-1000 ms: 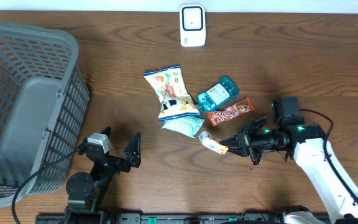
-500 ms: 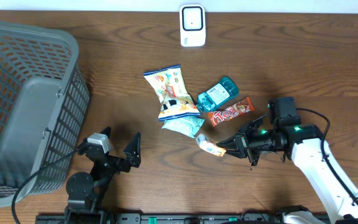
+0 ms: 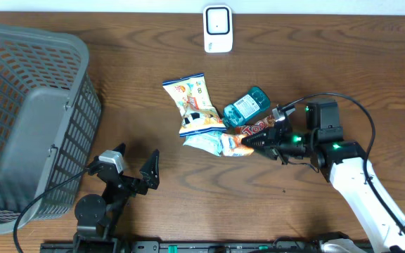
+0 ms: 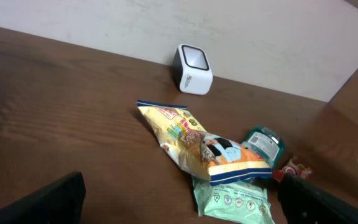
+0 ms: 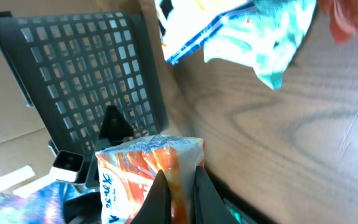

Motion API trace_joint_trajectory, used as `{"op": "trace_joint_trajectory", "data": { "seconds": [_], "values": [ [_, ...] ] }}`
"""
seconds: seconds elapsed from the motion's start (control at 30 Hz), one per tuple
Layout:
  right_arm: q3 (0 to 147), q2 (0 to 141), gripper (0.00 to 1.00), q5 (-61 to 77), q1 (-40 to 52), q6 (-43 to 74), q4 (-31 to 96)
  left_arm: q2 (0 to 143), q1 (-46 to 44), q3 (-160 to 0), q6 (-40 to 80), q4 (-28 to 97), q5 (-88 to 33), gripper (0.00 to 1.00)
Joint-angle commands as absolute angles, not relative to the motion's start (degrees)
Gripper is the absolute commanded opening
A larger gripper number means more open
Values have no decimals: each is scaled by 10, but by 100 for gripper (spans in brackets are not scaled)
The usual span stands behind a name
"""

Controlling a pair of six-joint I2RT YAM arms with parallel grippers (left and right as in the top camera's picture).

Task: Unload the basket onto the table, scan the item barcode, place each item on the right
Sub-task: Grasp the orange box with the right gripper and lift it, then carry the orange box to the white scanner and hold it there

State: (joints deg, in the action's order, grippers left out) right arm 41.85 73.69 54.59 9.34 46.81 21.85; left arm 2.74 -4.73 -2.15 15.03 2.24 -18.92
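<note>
My R gripper point(image 3: 257, 142) is clamped tight on a small orange-white snack packet point(image 3: 234, 145), held at its tips by the near edge of the snack pile point(image 3: 195, 112). Scanner point(image 3: 217, 29) sits well beyond it, at the far side of the worktop point(image 3: 343, 63). My L gripper point(image 3: 138, 163) hangs w/ jaws spread wide, nothing in it.

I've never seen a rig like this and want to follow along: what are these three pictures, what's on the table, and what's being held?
Two robot arms work at a wooden table. One picture looks down from above; the other two come from a camera on each wrist. On the table are a grey basket, a white scanner and a heap of snacks. The left fingers stand open, holding nothing. The right fingers are shut on a small orange packet, by the heap.
</note>
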Motion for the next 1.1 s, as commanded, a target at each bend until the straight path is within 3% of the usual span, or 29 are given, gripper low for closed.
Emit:
{"op": "trace_joint_trajectory", "data": {
  "seconds": [0.0, 0.13, 0.23, 0.4, 0.57, 0.77, 1.07],
  "values": [
    [423, 706, 1, 482, 98, 429, 180, 25, -50, -4, 151, 27, -184, 99],
    [423, 684, 1, 381, 99, 375, 94, 25, -50, -4, 151, 27, -184, 99],
    [423, 694, 1, 249, 115, 271, 12, 25, -50, -4, 151, 27, -184, 99],
    [423, 749, 1, 135, 150, 220, -118, 25, -50, -4, 151, 27, -184, 99],
    [423, 875, 1, 37, 175, 157, -344, 25, -50, -4, 151, 27, -184, 99],
    [457, 1085, 1, 20, 177, 170, -744, 25, -50, -4, 151, 27, -184, 99],
    [795, 1321, 1, 23, 181, 209, -644, 25, -50, -4, 151, 27, -184, 99]
  ]
}}
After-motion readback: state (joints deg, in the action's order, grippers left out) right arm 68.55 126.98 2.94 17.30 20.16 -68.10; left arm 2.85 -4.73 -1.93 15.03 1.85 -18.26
